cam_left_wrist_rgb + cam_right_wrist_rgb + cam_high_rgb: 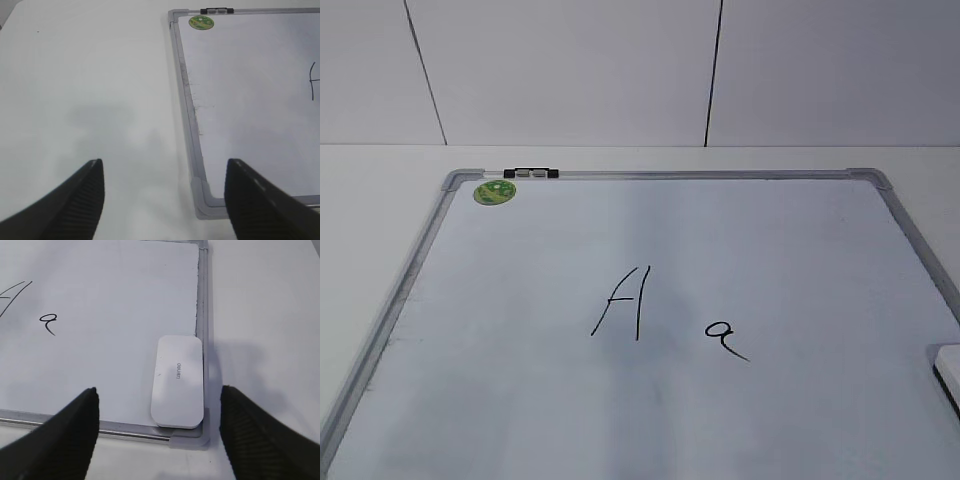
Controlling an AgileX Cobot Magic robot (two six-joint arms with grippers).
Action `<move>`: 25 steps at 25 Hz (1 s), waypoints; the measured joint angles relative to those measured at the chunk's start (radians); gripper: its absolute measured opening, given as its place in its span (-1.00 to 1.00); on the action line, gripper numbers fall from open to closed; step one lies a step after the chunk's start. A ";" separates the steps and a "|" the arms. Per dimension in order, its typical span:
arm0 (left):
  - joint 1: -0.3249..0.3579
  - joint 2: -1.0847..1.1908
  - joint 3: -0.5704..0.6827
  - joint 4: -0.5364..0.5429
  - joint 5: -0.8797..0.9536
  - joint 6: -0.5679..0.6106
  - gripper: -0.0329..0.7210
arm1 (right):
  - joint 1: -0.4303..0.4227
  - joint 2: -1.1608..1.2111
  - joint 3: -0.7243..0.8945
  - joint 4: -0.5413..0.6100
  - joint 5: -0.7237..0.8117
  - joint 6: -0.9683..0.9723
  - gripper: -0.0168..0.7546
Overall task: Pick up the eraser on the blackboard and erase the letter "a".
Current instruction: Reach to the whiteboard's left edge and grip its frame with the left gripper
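The blackboard lies flat on the bench. On it, the letter "a" sits just right of the capital "A", near the middle. The sticker sits in the far left corner, beside a clip on the far frame. The eraser lies in the near right corner, apparently touching the right frame.
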 joint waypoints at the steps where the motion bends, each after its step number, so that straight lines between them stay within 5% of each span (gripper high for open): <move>1: 0.000 0.000 0.000 0.000 0.000 0.000 0.57 | 0.000 0.000 0.000 -0.002 0.000 0.000 0.53; 18: 0.000 0.009 -0.031 0.000 -0.053 0.000 0.57 | 0.000 0.000 0.000 -0.006 0.000 0.000 0.53; 25: 0.000 0.184 -0.104 0.000 -0.142 0.000 0.57 | 0.000 0.000 0.000 -0.006 0.000 0.000 0.53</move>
